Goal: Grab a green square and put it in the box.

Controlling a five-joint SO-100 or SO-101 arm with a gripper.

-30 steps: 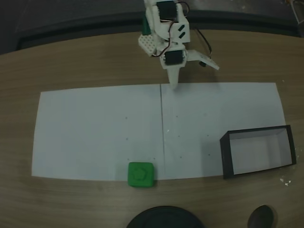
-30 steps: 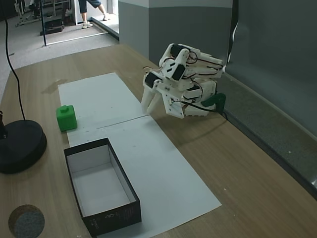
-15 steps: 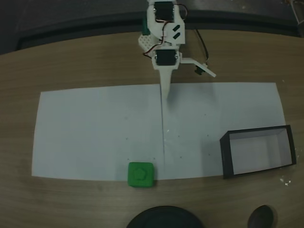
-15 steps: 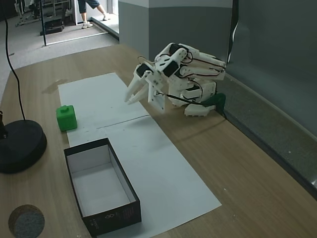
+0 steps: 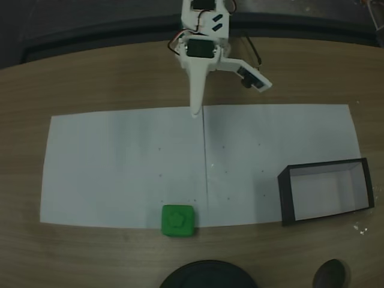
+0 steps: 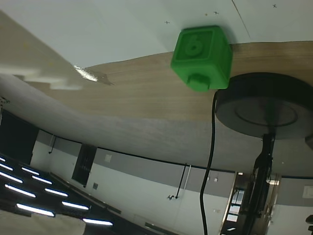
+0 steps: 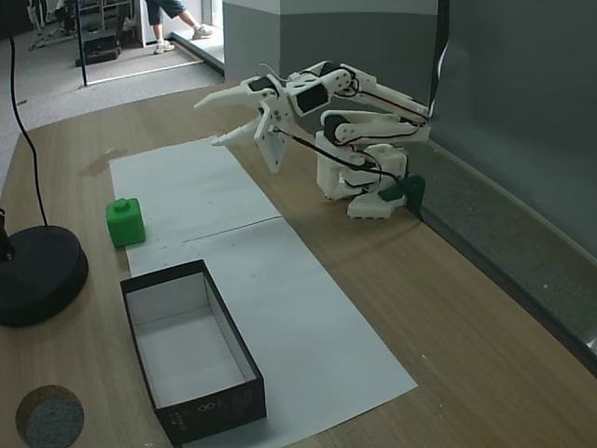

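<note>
The green square (image 5: 178,220) sits at the near edge of the white paper; in another fixed view it is the green square (image 7: 125,221) left of the box, and the wrist view has the green square (image 6: 201,56) at upper centre, apart from anything. The box (image 5: 285,198) with black walls and a pale floor stands on the paper's right end, nothing inside; its nearer wall shows on the box (image 7: 213,408). My gripper (image 5: 229,100) is open and holds nothing, far from the block. It hangs raised above the table, gripper (image 7: 207,124) pointing outward over the paper's far edge.
A round black lamp base (image 7: 37,275) with a cable stands near the block, also the base (image 5: 207,277) and base (image 6: 264,105). A small dark round disc (image 7: 48,416) lies beside the box. White paper (image 5: 120,162) covers the table's middle. A person's legs (image 7: 173,14) show far behind.
The arm has unfolded and lifted; the gripper rose from pointing down at the paper's edge to reaching out level, and swung slightly left in a fixed view. The block and box have not moved.
</note>
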